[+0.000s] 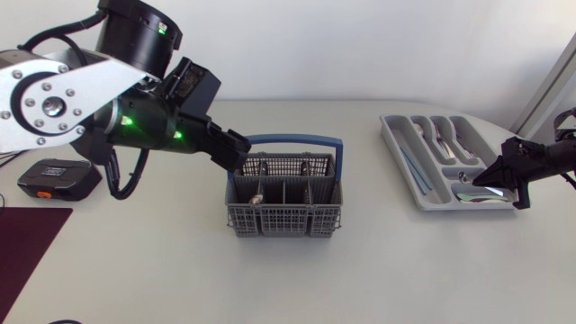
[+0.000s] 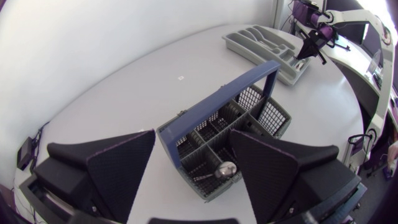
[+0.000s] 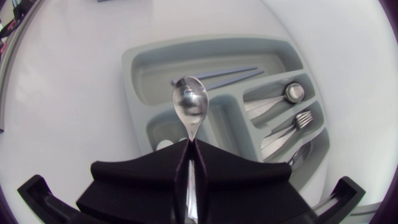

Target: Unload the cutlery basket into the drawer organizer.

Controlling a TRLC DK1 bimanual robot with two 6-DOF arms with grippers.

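Observation:
The grey cutlery basket with a blue handle stands mid-table. One spoon stands in a front cell of it. My left gripper hovers open over the basket's back left corner, its wide fingers spread above the basket. The grey drawer organizer lies at the right. My right gripper is shut on a spoon, held bowl forward over the organizer's near end. Knives, a spoon and forks lie in its slots.
A black and orange device sits at the left edge beneath my left arm. A dark maroon mat covers the front left corner. Bare white tabletop stretches between basket and organizer.

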